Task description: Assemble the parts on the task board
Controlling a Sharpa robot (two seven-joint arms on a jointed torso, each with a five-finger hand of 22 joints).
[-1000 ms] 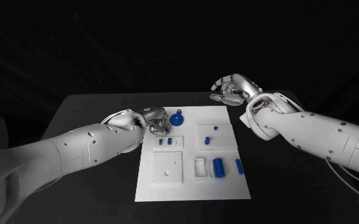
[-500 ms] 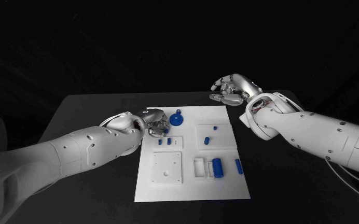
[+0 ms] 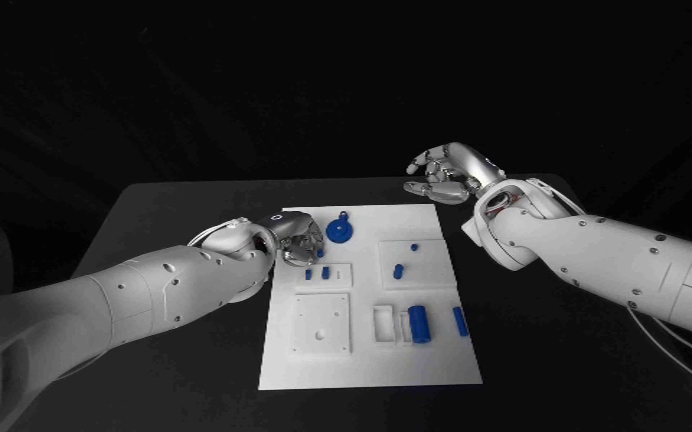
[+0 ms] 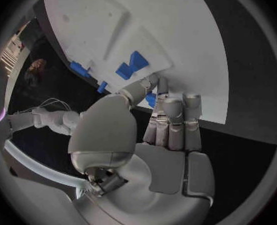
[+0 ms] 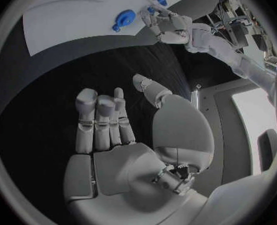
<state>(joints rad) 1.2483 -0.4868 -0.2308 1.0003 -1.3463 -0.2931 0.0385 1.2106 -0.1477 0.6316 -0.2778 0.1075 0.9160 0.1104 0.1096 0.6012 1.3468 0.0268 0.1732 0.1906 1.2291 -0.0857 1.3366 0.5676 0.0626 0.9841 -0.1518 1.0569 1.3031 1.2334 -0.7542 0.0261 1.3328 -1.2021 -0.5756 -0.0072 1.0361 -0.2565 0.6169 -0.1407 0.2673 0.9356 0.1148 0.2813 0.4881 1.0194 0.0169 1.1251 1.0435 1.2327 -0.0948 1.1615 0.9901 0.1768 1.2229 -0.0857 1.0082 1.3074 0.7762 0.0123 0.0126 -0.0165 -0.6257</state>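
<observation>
Left hand (image 3: 293, 235) crept onto task board (image 3: 433, 362) left edge, right hand (image 3: 450, 174) beyond far edge

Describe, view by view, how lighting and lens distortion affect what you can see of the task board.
Head view: the white task board stands out brightly against the black table and dark surroundings, its edges straight. Left wrist view: fisheye lens bends the board's edges. Right wrist view: the board curves along the circle's rim.
</observation>
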